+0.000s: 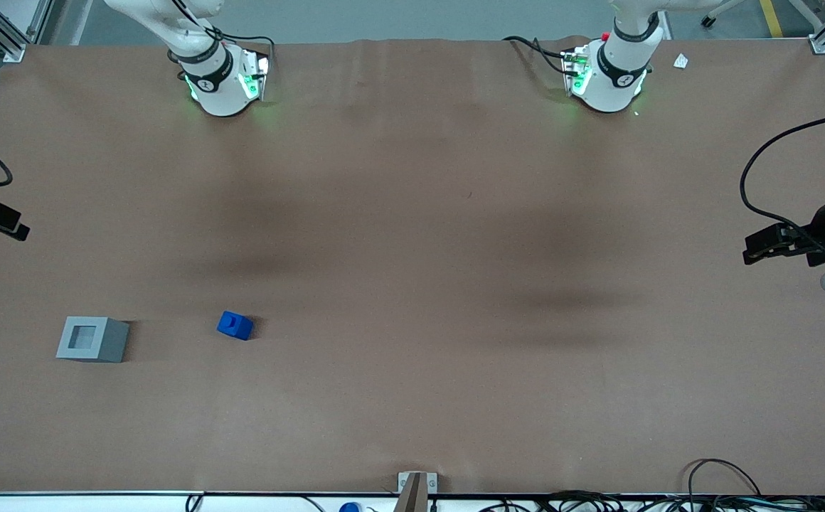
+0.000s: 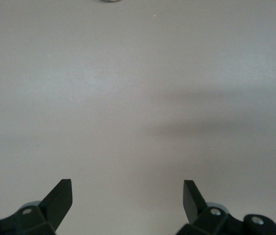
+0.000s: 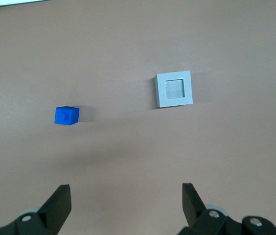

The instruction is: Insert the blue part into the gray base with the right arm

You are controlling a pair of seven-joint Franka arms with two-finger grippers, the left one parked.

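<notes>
The blue part [image 1: 235, 326] [image 3: 66, 116] lies on the brown table, with its notched step facing up. Beside it, toward the working arm's end, stands the gray base [image 1: 92, 339] [image 3: 173, 89], its square recess open upward and empty. A stretch of bare table separates the two blocks. My right gripper [image 1: 7, 222] [image 3: 126, 188] hangs at the working arm's end of the table, farther from the front camera than both blocks and well apart from them. It is open, with nothing between its fingers.
The working arm's base [image 1: 220, 78] is bolted near the table edge farthest from the front camera. A metal bracket [image 1: 416, 487] and loose cables [image 1: 725, 483] sit along the nearest edge. A small white scrap [image 1: 680, 61] lies toward the parked arm's end.
</notes>
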